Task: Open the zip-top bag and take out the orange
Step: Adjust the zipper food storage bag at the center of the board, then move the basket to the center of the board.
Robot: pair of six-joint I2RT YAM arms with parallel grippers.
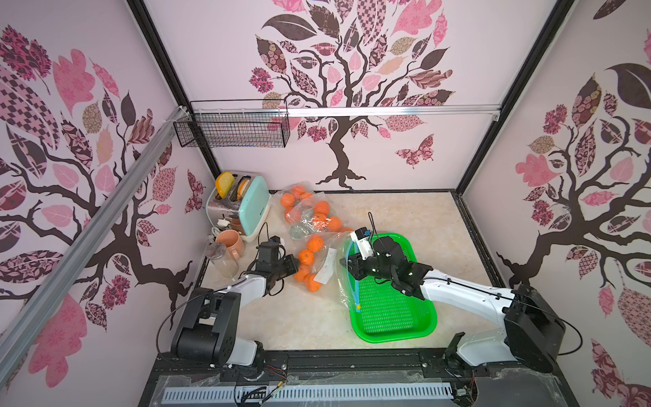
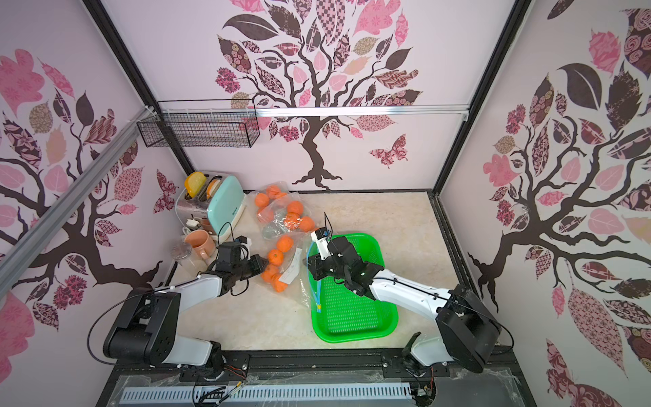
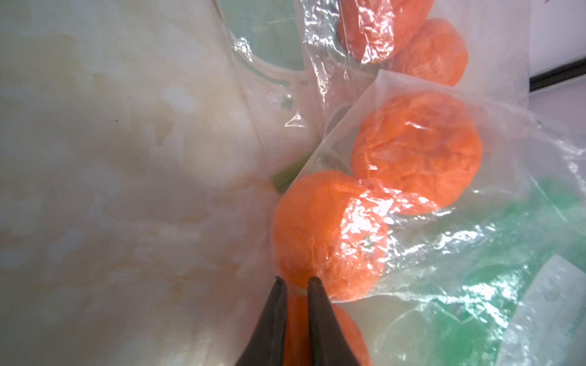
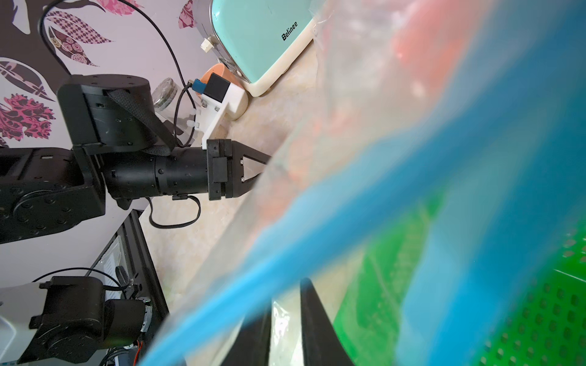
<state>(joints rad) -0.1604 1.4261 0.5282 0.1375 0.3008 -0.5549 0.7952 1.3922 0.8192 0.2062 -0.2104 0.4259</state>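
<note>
Pinching clear film between narrow-set fingers (image 4: 317,323), the right claw (image 1: 347,264) holds the bag (image 1: 336,285) by its mouth edge, raised over the left rim of the green tray (image 1: 394,336). The blue zip (image 1: 354,287) hangs from that claw along the tray's rim. In the right wrist view the zip is only a blurred blue band (image 4: 348,202), so I cannot tell if it is parted. The rest of the bag lies on the surface (image 1: 299,317) between the two claws. Several oranges (image 1: 306,257) are inside it, all under film, none out. The left claw (image 1: 294,269) is closed, tips at the bag's end opposite the zip. In the left wrist view the left claw (image 3: 295,280) sits just beside one orange (image 3: 329,234) and over another. Whether film is caught between its tips cannot be told. A second bag (image 1: 310,211) of oranges lies farther back, near the toaster (image 1: 252,208). A mug (image 1: 230,243) stands by the toaster, left of the left claw.
</note>
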